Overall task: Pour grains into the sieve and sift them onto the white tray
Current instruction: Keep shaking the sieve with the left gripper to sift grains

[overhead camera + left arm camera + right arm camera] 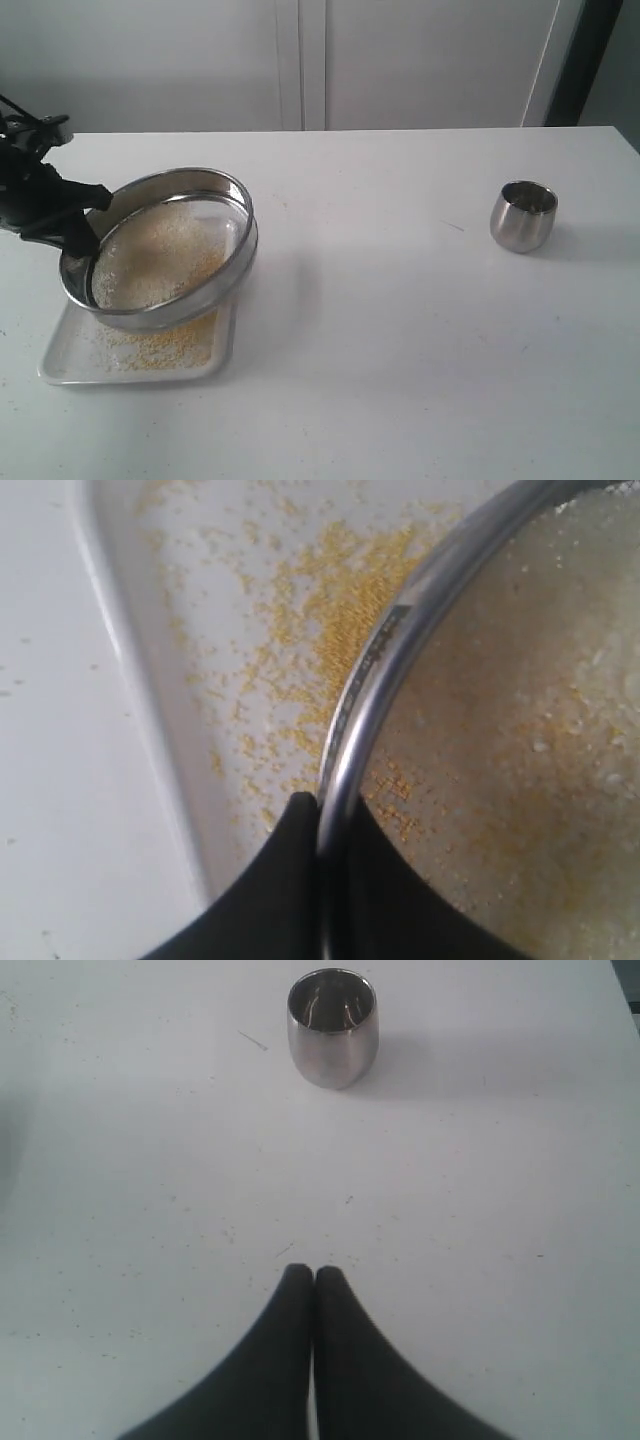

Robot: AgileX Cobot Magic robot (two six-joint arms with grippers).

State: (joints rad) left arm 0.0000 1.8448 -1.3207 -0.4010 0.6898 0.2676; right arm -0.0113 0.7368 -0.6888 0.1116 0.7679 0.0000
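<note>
The steel sieve (165, 250) hangs tilted above the white tray (60, 360) at the left of the exterior view. My left gripper (85, 235) is shut on the sieve's left rim (370, 680), one finger on each side of it. Pale grains (160, 260) lie on the mesh inside the sieve. Fine golden grains (165, 345) are scattered on the tray below, also seen as yellow specks (310, 620) in the left wrist view. My right gripper (314, 1275) is shut on nothing, high over the bare table. It does not show in the exterior view.
A small rounded steel cup (523, 215) stands upright on the white table (380, 330) at the right, and the cup (332, 1025) also shows beyond my right fingertips. A pale wall runs behind the table.
</note>
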